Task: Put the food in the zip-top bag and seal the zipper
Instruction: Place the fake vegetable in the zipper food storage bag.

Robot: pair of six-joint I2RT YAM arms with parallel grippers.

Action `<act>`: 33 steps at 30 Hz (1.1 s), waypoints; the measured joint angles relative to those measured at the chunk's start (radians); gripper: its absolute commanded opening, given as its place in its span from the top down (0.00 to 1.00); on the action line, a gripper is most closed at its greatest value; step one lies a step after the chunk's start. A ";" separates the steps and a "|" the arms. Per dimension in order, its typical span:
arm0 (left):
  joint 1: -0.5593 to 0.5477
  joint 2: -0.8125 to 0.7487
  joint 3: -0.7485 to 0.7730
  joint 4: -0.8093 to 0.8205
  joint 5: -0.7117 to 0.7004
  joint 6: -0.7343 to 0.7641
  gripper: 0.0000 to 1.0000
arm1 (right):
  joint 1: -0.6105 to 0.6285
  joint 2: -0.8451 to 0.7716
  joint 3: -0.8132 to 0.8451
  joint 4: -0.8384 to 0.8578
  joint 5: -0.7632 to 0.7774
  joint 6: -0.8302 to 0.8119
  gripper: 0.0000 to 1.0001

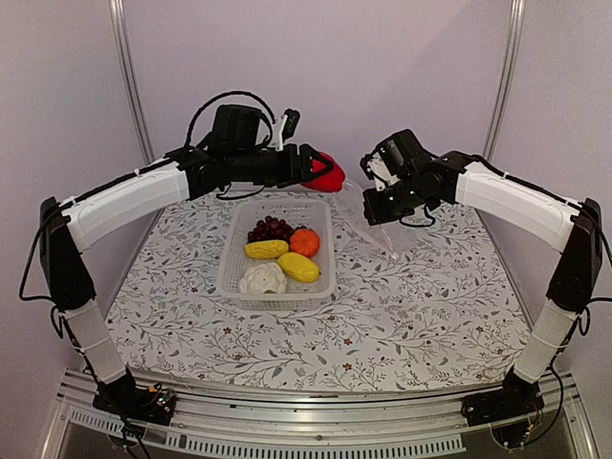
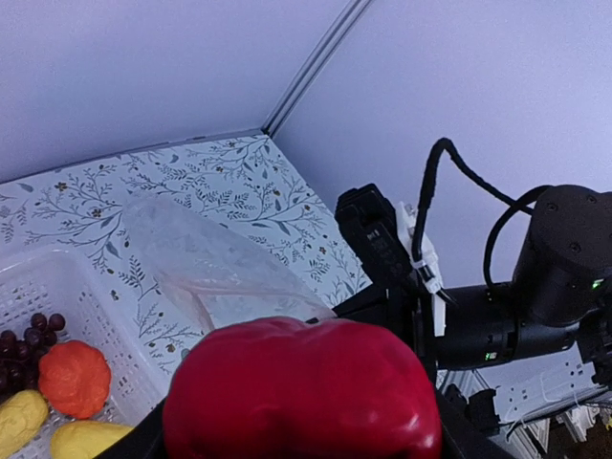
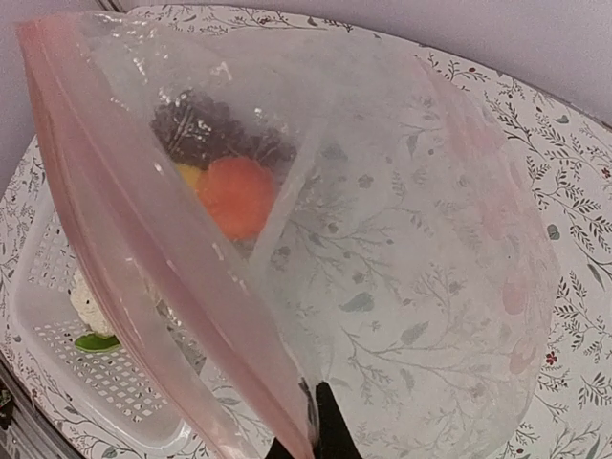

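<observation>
The left gripper (image 1: 316, 170) clamps the glossy red toy pepper (image 2: 301, 392) in mid-air over the tabletop's (image 1: 430, 306) far edge. The right gripper (image 3: 306, 436) is pinched shut on one lip of the clear crinkly plastic zip-top bag (image 3: 402, 239), hanging just right of the white perforated plastic basket (image 1: 232, 266). That mouth looks slack, so the pepper may snag the rim, fold it closed and tumble out.

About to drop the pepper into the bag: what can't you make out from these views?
Left gripper fingertips: left wrist view, mostly behind the red pepper.
Mouth of the zip-top bag: top view, clear film vanishes against the patterned cloth; its width unclear.
Right gripper: right wrist view, bottom edge cuts it off; only tips show.
Food in the basket: right wrist view, blurred through the bag.
</observation>
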 measured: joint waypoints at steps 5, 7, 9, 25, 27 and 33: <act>-0.007 0.061 0.004 0.083 0.052 -0.009 0.78 | -0.019 0.011 0.048 -0.017 -0.042 0.023 1.00; -0.008 0.090 0.009 0.091 0.052 -0.017 0.80 | -0.024 0.011 0.062 -0.025 -0.061 0.037 1.00; -0.010 0.117 0.014 0.096 0.050 -0.026 0.81 | -0.026 0.011 0.077 -0.029 -0.082 0.052 1.00; -0.038 0.262 0.130 0.082 -0.026 -0.086 0.51 | -0.027 0.009 0.127 -0.057 -0.188 0.123 1.00; -0.042 0.271 0.130 0.082 -0.020 -0.087 0.38 | -0.029 0.005 0.127 -0.061 -0.194 0.129 1.00; -0.047 0.275 0.148 0.074 -0.021 -0.086 0.00 | -0.049 -0.023 0.127 -0.066 -0.204 0.157 1.00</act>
